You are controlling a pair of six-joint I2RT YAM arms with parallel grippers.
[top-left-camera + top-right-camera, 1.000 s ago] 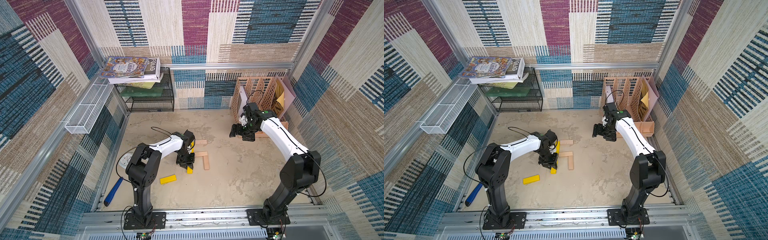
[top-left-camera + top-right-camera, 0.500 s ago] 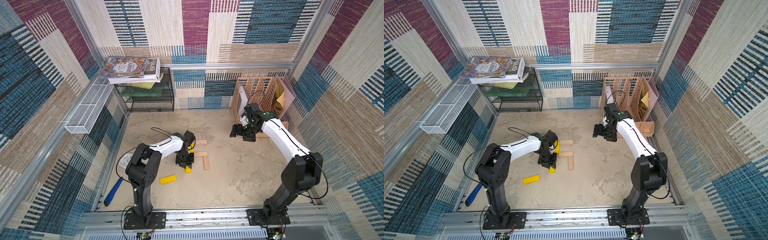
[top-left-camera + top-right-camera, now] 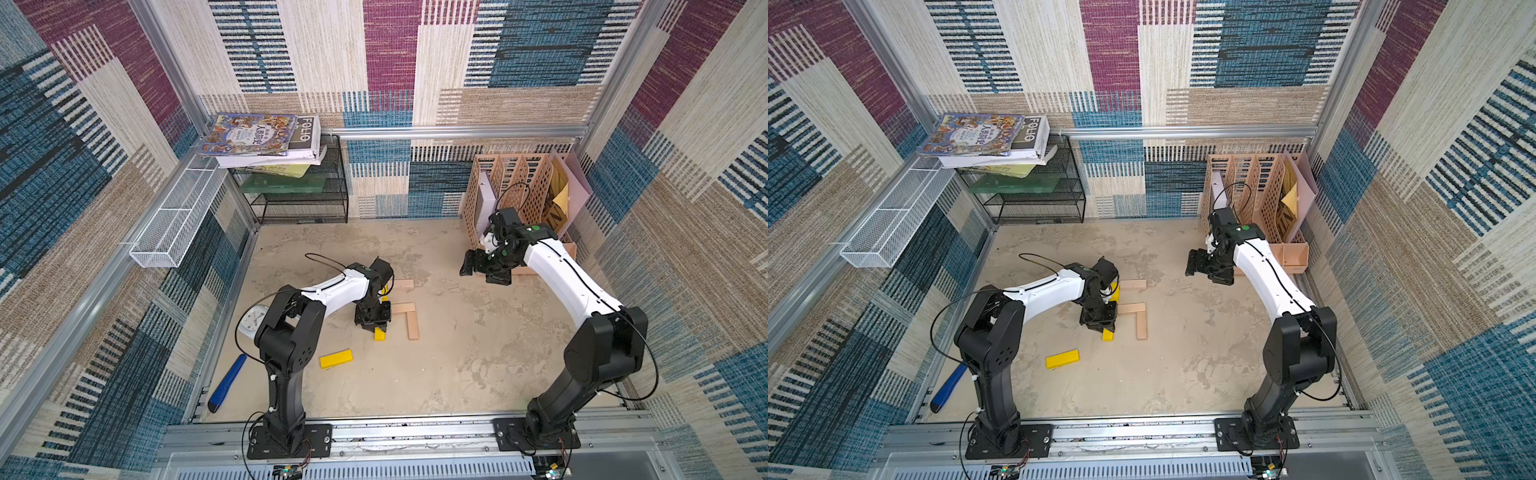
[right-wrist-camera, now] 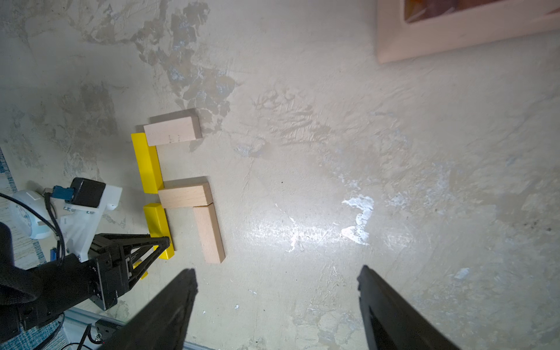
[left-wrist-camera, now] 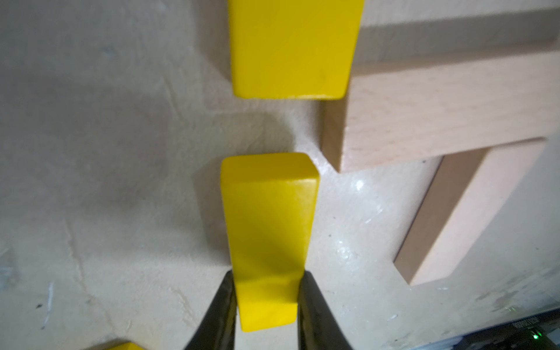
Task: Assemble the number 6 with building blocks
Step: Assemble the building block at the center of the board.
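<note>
My left gripper [image 5: 266,291] is shut on one end of a yellow block [image 5: 268,230], held low at the table. The block lies in line with another yellow block [image 5: 291,48], a small gap between them. Its far corner is next to the middle tan block [image 5: 439,112], which forms an L with a tan block [image 5: 472,212]. In both top views the left gripper [image 3: 376,326] [image 3: 1102,324] covers most of the held block [image 3: 379,333]. A third tan block [image 3: 404,284] lies at the top and a loose yellow block [image 3: 336,359] nearer the front. My right gripper [image 3: 482,272] [image 4: 277,275] hovers open and empty at the back right.
A dark-blue tapered object [image 3: 226,382] and a white clock [image 3: 253,322] lie by the left wall. A pink plastic file organizer [image 3: 515,199] stands at the back right, just behind the right gripper. A black wire shelf [image 3: 299,195] with books fills the back left corner.
The left gripper has shifted the held yellow block slightly toward the other yellow block. The right arm has barely moved.
</note>
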